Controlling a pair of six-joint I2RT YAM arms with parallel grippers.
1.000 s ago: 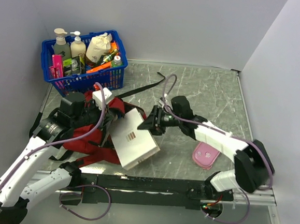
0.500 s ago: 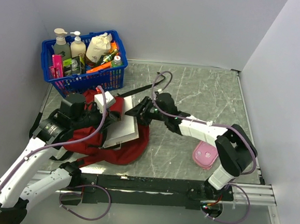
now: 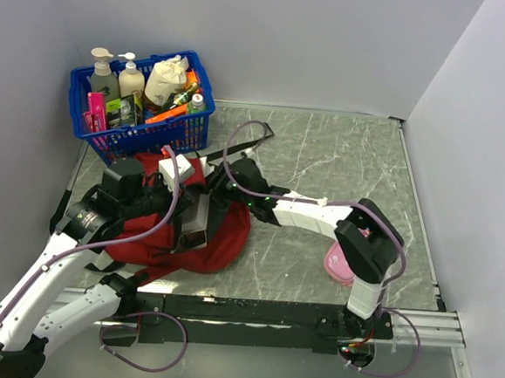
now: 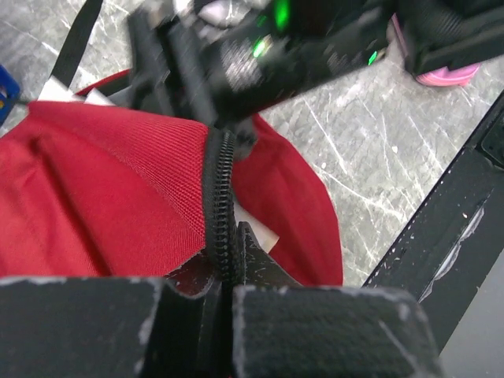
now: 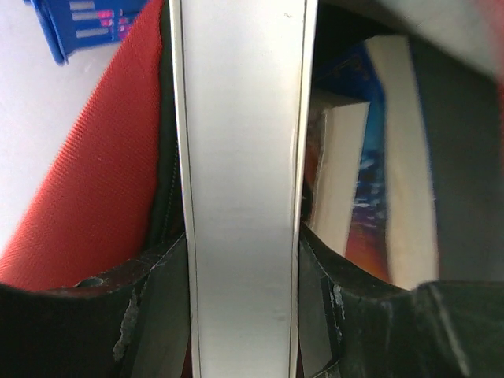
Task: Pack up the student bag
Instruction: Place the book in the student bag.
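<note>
Top view: student bag [image 3: 222,243] lies on the counter [image 3: 342,161], front-left, near the blue basket [image 3: 139,132].
Left wrist: left hand [image 4: 230,272] clenched on the bag's zipper edge [image 4: 220,197] (should hold the mouth wide).
Right wrist: right hand [image 5: 240,315] grasps the white book [image 5: 240,157]; best slid straight in beside the packed books [image 5: 346,181].

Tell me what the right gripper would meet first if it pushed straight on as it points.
The right gripper, shut on a white book, points into the student bag's mouth. Going on, it would likely meet the books already inside first; depth is unclear.
</note>
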